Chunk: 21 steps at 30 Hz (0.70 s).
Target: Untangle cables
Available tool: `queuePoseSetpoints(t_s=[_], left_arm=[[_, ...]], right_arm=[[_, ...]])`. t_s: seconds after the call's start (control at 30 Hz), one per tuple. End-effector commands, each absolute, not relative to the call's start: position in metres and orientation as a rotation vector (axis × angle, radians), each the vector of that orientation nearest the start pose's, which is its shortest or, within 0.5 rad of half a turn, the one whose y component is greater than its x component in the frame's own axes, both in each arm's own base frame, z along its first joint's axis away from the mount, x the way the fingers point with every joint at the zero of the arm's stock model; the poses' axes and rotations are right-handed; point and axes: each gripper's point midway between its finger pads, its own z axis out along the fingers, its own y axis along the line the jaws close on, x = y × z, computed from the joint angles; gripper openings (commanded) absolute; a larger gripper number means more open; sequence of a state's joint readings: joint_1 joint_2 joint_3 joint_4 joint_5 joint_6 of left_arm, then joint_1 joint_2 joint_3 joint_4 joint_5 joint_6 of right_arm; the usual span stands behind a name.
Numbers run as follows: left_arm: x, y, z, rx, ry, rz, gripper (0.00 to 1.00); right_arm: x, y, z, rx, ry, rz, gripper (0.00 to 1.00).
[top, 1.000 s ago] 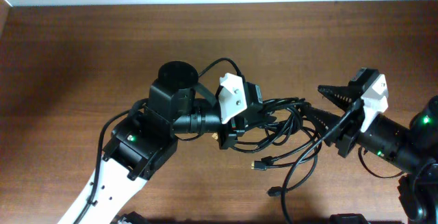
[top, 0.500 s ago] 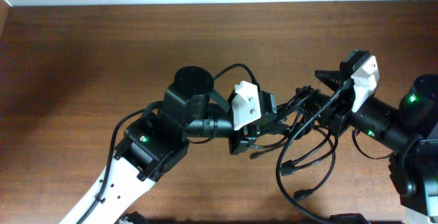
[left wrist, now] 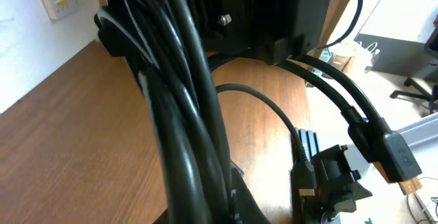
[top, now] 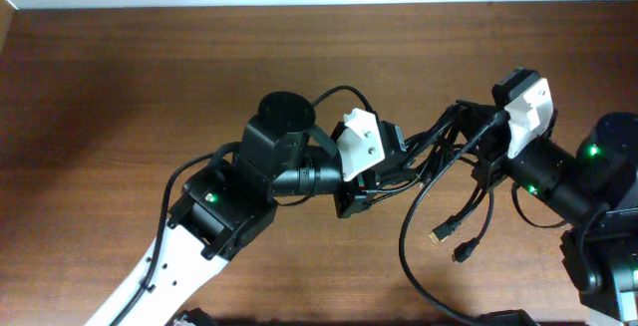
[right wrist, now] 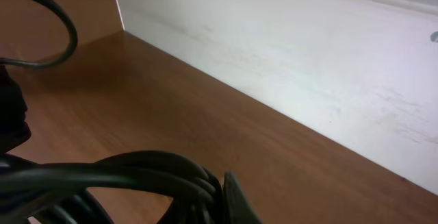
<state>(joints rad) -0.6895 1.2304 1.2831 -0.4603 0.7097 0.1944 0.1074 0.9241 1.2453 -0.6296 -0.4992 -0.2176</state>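
Moved since the earlier frame: the right gripper (top: 467, 152), two black fingers under a white camera block, is now sitting further toward the far side of the table, in against the bundle. Its jaws have gone from apart to together. The dangling plug ends are hanging further right than they were.

Item: cables (top: 431, 159), thin black flexible cords, several strands looped into one bundle.

Location: the bundle is hanging in the air between the two grippers, right of centre over the brown wooden table (top: 140, 77). Loose tails are drooping toward the near right. One is ending in a gold-tipped plug (top: 439, 234), another in a dark plug (top: 461, 254) just beside it.

Left gripper (top: 392, 176), black fingers below a white camera block: the jaws are pressing together on the left side of the bundle. In its wrist view the strands are running down the left and middle.

Right gripper: the jaws are clamping the right side of the bundle. Strands are crossing just by its fingertip in its wrist view.

Handling, as a judgement: the cords are looking light, limp and fairly smooth, so they are likely to slip through a loose pinch and snag at the plugs. Best hold: a single strand close behind a plug, with the other gripper anchoring the loops.
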Motion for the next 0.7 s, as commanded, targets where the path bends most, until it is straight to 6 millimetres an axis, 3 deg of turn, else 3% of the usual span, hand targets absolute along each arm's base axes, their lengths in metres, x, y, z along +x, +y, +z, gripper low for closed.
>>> queuePoseSetpoints(t_s=[0.0, 0.13, 0.17, 0.37, 0.53, 0.6, 0.67], left_arm=[[0.174, -0.312, 0.351, 1.332, 1.572, -1.097, 0.0], [0.186, -0.31, 0.348, 1.258, 1.643, -1.053, 0.0], [0.187, -0.311, 0.349, 1.251, 1.641, -1.056, 0.0], [0.234, -0.298, 0.345, 0.933, 1.834, -0.89, 0.0], [0.242, -0.305, 0.329, 0.917, 1.895, -0.906, 0.0], [0.237, -0.308, 0.33, 0.94, 1.885, -0.94, 0.0], [0.238, -0.306, 0.331, 0.936, 1.886, -0.945, 0.0]], right_arm=[[0.288, 0.069, 0.426, -0.448, 1.668, 0.198, 0.04], [0.229, 0.122, 0.462, -0.723, 1.434, 0.461, 0.04], [0.223, 0.127, 0.461, -0.755, 1.422, 0.497, 0.04], [0.214, 0.135, 0.455, -0.799, 1.43, 0.567, 0.04], [0.208, 0.14, 0.454, -0.842, 1.412, 0.591, 0.04], [0.229, 0.123, 0.447, -0.733, 1.493, 0.484, 0.59], [0.259, 0.077, 0.427, -0.501, 1.657, 0.239, 0.74]])
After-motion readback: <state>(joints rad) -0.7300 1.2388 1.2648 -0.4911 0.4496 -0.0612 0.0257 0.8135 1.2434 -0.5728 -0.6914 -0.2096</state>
